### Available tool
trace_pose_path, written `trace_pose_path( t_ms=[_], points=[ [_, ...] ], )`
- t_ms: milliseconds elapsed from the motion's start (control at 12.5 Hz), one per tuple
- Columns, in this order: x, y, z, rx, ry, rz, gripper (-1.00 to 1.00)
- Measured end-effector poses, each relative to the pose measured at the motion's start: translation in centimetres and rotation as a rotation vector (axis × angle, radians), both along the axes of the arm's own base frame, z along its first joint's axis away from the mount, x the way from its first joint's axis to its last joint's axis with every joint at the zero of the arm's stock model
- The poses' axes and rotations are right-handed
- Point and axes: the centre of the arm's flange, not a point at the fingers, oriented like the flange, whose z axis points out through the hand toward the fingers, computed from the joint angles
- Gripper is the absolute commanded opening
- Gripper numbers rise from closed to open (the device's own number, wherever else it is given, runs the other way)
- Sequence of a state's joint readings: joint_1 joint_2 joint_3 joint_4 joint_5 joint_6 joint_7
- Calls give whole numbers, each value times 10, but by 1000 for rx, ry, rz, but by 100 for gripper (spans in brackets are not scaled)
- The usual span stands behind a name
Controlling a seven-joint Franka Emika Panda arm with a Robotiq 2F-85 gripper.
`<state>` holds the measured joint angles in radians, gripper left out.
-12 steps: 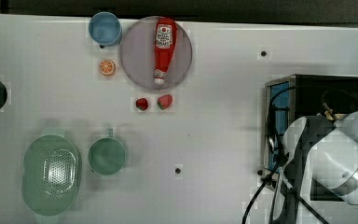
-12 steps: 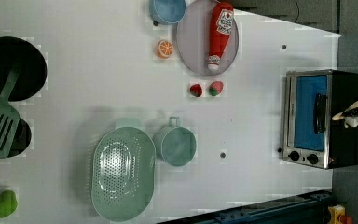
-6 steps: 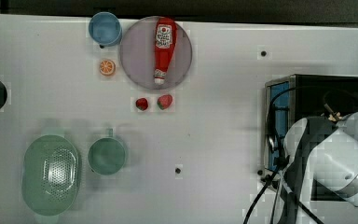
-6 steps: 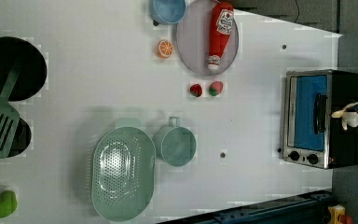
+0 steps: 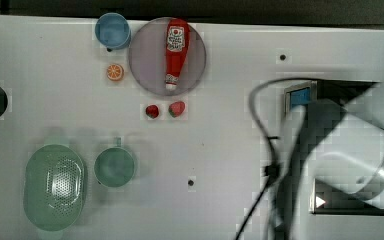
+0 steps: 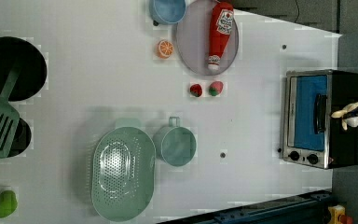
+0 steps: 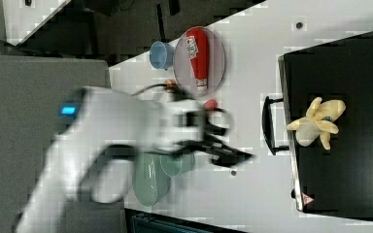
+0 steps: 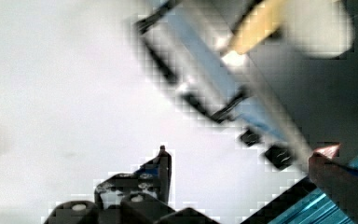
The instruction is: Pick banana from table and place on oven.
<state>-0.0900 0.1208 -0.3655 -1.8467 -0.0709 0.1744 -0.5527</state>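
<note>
Resting on the black top of the oven (image 7: 340,121), the banana (image 7: 318,122) now lies free, its pale peel splayed out near the edge above the door handle. In the left view the banana (image 6: 351,114) sits at the oven's (image 6: 321,116) top edge, and nothing grips it any more. A second ago the arm hung over that spot with the fruit at its tip; now the gripper (image 7: 233,155) has risen higher above the oven, blurred with motion, its fingers spread wide and empty. The big white arm (image 5: 340,160) covers most of the oven in the top view. So the release is done and, by my reading, the job is as good as finished: what remains is for the arm to clear away. Further out, the ketchup bottle (image 5: 174,52) lies on its grey plate (image 5: 147,65) near the table's far edge, with the orange slice (image 5: 114,72) beside it.
</note>
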Motion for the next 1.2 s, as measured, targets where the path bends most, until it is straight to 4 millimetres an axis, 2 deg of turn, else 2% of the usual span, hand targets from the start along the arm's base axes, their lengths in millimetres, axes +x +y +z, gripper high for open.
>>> trace_pose_path(
  t_ms=[160, 320, 480, 560, 640, 720, 800, 880, 1200],
  points=[
    [30, 67, 65, -38, -122, 28, 100],
    [41, 154, 131, -55, -258, 39, 100],
    [30, 245, 177, -8, -349, 45, 100],
    [20, 282, 194, 7, -373, 62, 100],
    [8, 311, 206, 12, -372, 89, 100],
    [-4, 328, 210, 6, -345, 100, 100],
    [-9, 335, 210, -2, -328, 93, 100],
    [-9, 334, 205, -6, -305, 71, 100],
    [12, 301, 161, -37, -233, -8, 100]
  ],
)
